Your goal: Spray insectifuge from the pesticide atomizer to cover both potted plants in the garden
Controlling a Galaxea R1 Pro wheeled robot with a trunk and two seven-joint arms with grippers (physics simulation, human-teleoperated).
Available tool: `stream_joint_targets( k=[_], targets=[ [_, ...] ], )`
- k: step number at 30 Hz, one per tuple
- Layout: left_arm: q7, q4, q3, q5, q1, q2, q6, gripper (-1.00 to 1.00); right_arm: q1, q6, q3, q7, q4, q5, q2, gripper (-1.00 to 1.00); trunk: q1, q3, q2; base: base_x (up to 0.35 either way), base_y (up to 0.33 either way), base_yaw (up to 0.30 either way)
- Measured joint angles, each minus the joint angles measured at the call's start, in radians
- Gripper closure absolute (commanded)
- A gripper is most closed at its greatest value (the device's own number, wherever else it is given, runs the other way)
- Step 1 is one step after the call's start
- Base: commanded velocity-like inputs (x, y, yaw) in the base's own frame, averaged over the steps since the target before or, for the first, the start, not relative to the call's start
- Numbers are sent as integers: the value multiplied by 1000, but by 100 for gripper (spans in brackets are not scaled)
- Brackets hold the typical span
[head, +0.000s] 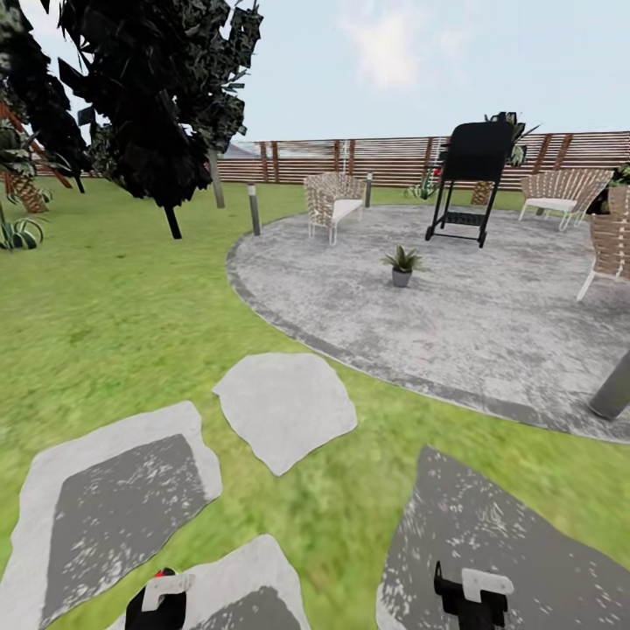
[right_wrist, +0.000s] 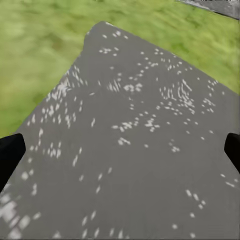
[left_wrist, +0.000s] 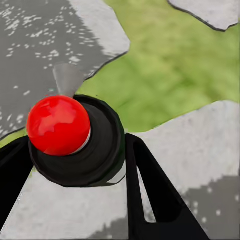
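While the head camera looks out over the garden (head: 105, 289), one potted plant (head: 402, 265) stands on the round paved patio (head: 490, 324), well in from its near rim, in front of the black grill (head: 472, 179) and between the wicker chairs (head: 332, 203). The second little pot I cannot pick out from here. Low at the frame's bottom, the left gripper (head: 159, 604) hangs over a stepping stone (head: 284, 409) path with a speck of red beside it, and the right gripper (head: 472, 599) hangs over the dark slab near it.

Over to the left wrist view, and there it is: the pesticide atomizer (left_wrist: 75, 137), red tip toward the lens, sits clamped between the black fingers (left_wrist: 155, 195), with grey stone and grass beneath. So the pickup looks done.

Now the right wrist view: the two black fingertips (right_wrist: 11, 152) sit wide apart at either side, nothing between them, above a speckled grey stone (right_wrist: 135, 140) with lawn past its edge.

My read: the atomizer is in hand, but the plant is still well off across the lawn and patio, so the approach and both sprayings remain.
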Motion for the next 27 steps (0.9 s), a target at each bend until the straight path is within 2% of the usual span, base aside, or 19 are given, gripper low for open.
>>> stream_joint_targets(
  k=[11, 27],
  targets=[
    [0, 1, -1, 0, 0, 0, 0, 100, 0, -1, -5, -1, -1, -1, 6, -100, 0, 0, 0, 337, 0, -13],
    [0, 2, -1, 0, 0, -1, 0, 100, 0, -1, -5, 1, 0, -1, 3, -100, 0, 0, 0, 337, 0, -262]
  ],
)
